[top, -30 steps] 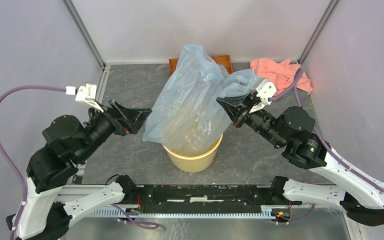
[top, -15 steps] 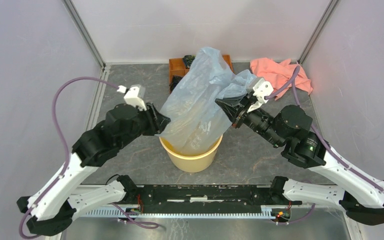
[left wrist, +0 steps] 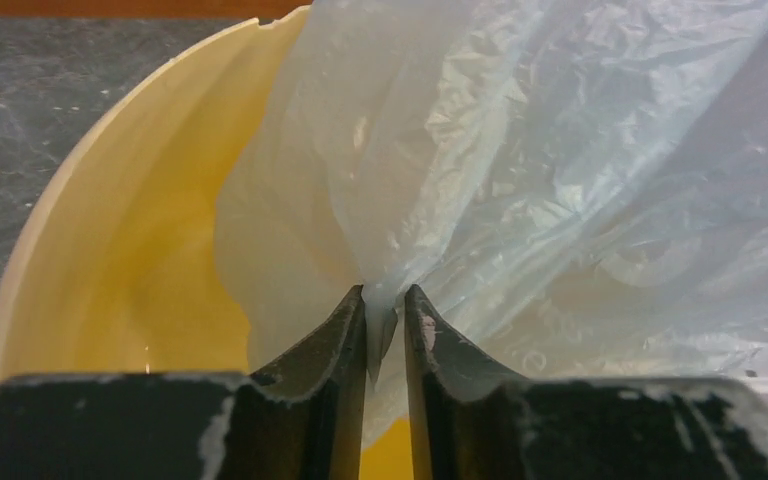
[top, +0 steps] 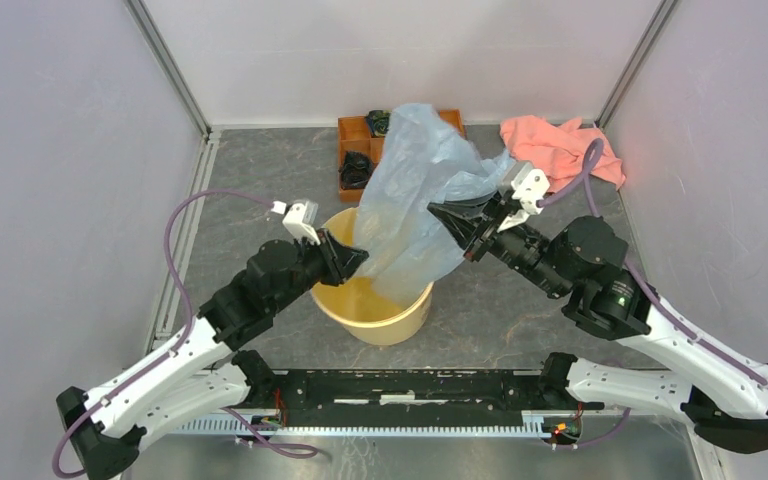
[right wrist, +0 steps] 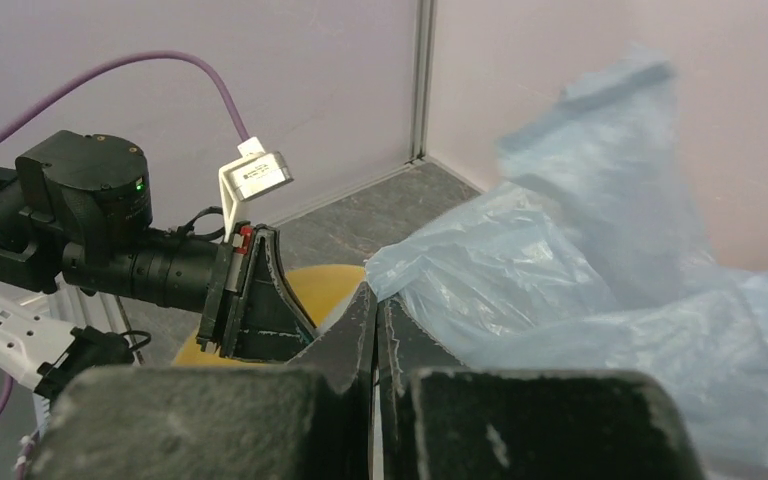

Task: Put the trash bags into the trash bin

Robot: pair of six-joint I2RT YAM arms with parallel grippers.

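While a fold of the trash bag (top: 415, 190) is pinched over the opening of the trash bin (top: 392, 322) by the jaws of the left arm (top: 260, 285), its upper edge is gripped beyond by the pressed-together jaws of the right arm (top: 585, 260). Only the bag's foot is lodged inside, so stuffing is judged under way, and the film must next be pushed down.

A thin, crinkled, translucent pale blue-grey plastic bag (top: 415, 190) stands tall out of a round pale yellow bucket (top: 398, 322) on the grey table (top: 260, 190). The bag's lower end hangs inside the rim on the right, its top billowing above. The upright bucket's left interior shows bare.
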